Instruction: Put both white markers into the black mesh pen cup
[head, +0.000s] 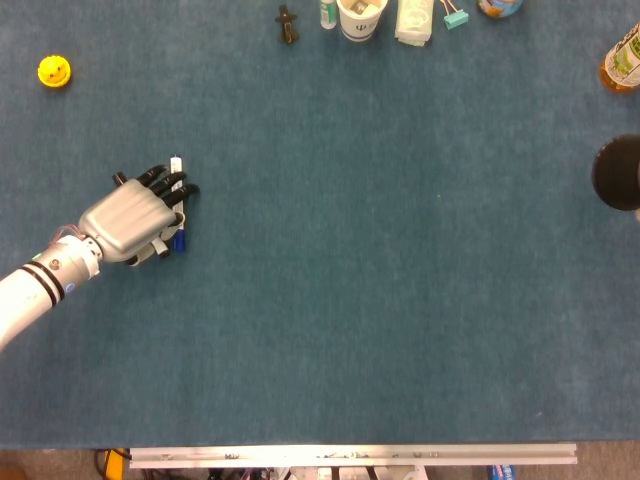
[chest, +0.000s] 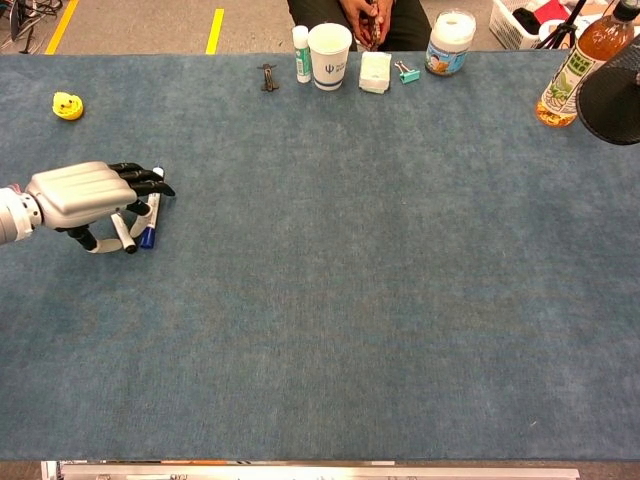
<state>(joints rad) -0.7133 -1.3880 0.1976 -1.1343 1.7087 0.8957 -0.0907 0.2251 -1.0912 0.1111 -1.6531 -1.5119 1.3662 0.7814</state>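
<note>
Presently the left hand (chest: 82, 193) lies palm-down over 2 white markers (chest: 150, 217) at the table's (chest: 330, 300) left; whether its fingers grip them, I cannot tell. The black mesh pen cup (chest: 612, 103) is held in the air far right. Right hand unseen.

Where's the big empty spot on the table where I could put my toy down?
The whole middle of the blue table is bare, from the left hand over the two markers across to the black mesh pen cup held in the air at the right edge. It's crowded along the far edge: paper cup, glue stick, binder clips, jar. The rubber duck takes the far left corner.
</note>
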